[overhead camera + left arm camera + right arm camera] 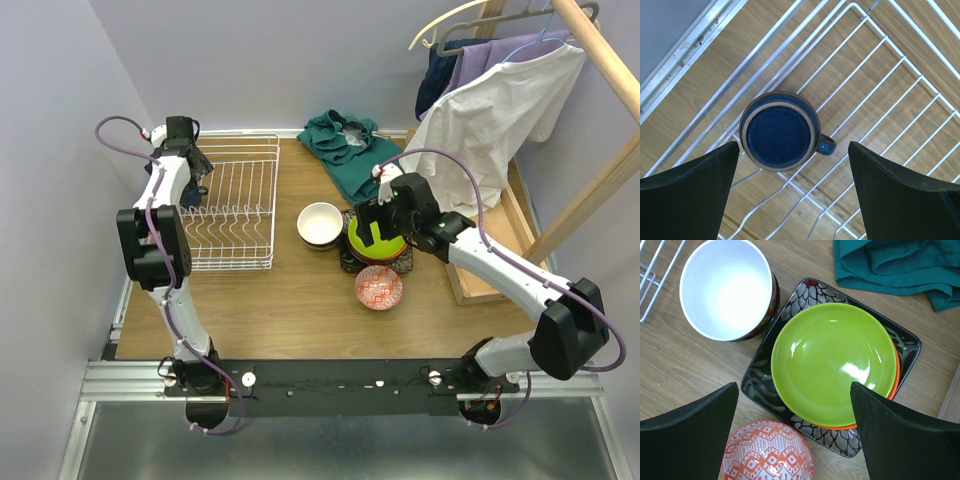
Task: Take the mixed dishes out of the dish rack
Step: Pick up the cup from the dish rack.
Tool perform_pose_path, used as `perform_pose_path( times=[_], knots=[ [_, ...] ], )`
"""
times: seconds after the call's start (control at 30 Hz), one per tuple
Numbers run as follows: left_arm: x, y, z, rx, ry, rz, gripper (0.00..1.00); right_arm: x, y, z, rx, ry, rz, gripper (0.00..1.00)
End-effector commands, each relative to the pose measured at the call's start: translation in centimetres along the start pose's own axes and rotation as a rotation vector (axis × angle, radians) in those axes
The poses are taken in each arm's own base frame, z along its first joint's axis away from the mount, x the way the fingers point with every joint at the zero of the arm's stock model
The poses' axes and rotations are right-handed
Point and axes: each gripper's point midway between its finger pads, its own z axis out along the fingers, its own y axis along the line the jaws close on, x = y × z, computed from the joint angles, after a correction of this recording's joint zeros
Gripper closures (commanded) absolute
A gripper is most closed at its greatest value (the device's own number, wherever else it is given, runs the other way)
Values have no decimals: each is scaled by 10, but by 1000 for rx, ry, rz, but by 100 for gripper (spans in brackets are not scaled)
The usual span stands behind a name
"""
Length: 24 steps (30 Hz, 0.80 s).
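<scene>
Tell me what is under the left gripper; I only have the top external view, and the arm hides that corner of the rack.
Observer: A dark-blue mug sits in the dish rack, directly below the open left gripper.
Operator: Where is its handle?
Observer: It points toward the finger on the right of the left wrist view.
Operator: What lies under the lime-green plate?
Observer: Under the lime-green plate is an orange plate, its edge just showing, both on the black square floral plate.

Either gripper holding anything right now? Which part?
Nothing is held. The left gripper is open above the blue mug in the rack; the right gripper is open above the green plate.
</scene>
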Motion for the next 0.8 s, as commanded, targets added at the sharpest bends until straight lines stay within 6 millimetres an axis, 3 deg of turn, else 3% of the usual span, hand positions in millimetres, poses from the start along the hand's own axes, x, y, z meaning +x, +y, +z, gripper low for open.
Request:
perform_pose_path(
  times=[0.0, 0.17, 0.37, 0.6, 0.77],
  knots=[
    [-6, 5, 11, -60, -9, -26, 1, 2, 4, 9, -20, 4, -30, 0],
    [-4, 6, 22, -88, -5, -15, 1, 5, 3, 10, -19, 12, -34, 0],
    [4, 8, 32, -104, 10, -5, 8, 7, 4, 11, -22, 20, -35, 0],
    [-1, 6, 28, -80, -16, 9, 31, 9, 6, 12, -33, 30, -32, 0],
    [-8, -6, 10, 6, -49, 13, 50, 7, 6, 11, -33, 26, -25, 0]
  ],
)
